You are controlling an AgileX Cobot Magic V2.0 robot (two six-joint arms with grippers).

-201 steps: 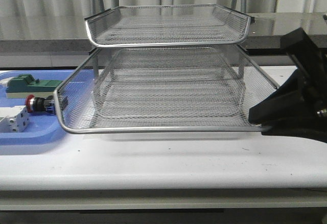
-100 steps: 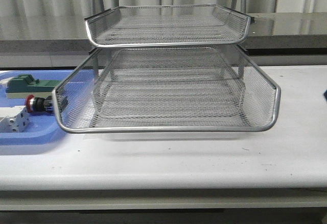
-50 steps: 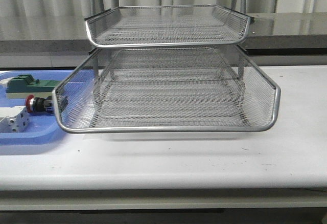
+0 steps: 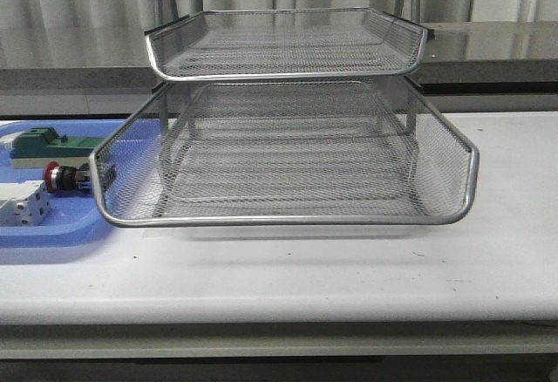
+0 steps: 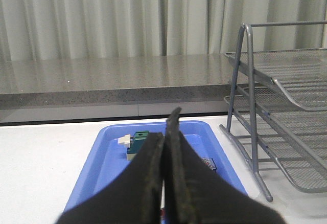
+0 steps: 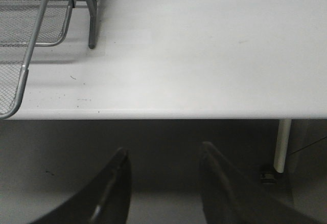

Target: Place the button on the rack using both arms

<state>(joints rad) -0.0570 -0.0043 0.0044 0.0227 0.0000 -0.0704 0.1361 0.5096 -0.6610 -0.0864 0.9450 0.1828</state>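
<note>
The button (image 4: 63, 177) lies in the blue tray (image 4: 52, 234) just beside the rack (image 4: 288, 151) (not yet picked), so I judge the left gripper (image 5: 164, 137), fingers pressed together, must open and descend, while the right gripper (image 6: 162, 157) waits spread apart.

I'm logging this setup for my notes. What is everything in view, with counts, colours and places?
rack: 1, silver wire mesh, centre of table, middle tray slid forward.
button: 1, red cap, lying in the blue tray beside the rack's left edge.
green block: 1, green, rear of the blue tray.
white-grey block: 1, front of the blue tray.
blue tray: 1, blue, table's left end.
table: 1, white.
left tool: 1, black, shut, facing the blue tray.
right tool: 1, black, open, off the table's front edge.
</note>
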